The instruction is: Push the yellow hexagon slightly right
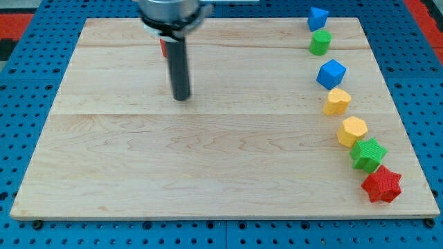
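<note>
My tip (181,97) well left of yellow hexagon (352,131)

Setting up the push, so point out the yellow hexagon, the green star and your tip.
yellow hexagon (351,131), camera view, top face.
green star (367,153), camera view, top face.
my tip (181,97), camera view, rod's bottom end.

The arm comes in from the view's top, its wide dark-and-silver mount cut off by the frame edge. From that mount a straight dark rod (179,66) hangs upright, with almost no tilt. My tip (181,97) sits directly below the mount, at the rod's lower end, down at the surface beneath it.
</note>
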`<state>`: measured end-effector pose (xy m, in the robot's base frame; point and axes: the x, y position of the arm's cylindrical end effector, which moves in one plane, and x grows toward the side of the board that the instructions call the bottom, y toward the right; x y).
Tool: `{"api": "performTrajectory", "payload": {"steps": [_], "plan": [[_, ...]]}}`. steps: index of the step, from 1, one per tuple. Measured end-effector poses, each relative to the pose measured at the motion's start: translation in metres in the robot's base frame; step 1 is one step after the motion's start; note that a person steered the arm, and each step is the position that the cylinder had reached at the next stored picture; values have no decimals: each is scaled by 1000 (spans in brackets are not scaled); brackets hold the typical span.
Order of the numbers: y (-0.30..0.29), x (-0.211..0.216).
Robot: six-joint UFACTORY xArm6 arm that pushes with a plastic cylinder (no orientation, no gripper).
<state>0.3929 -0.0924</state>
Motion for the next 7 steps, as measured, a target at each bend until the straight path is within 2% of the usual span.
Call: {"api": "performTrajectory", "payload": {"steps": [1, 4, 5, 6, 7], "plan": [[-30, -8], [-32, 5], [2, 63], [75, 117], [163, 104]]}}
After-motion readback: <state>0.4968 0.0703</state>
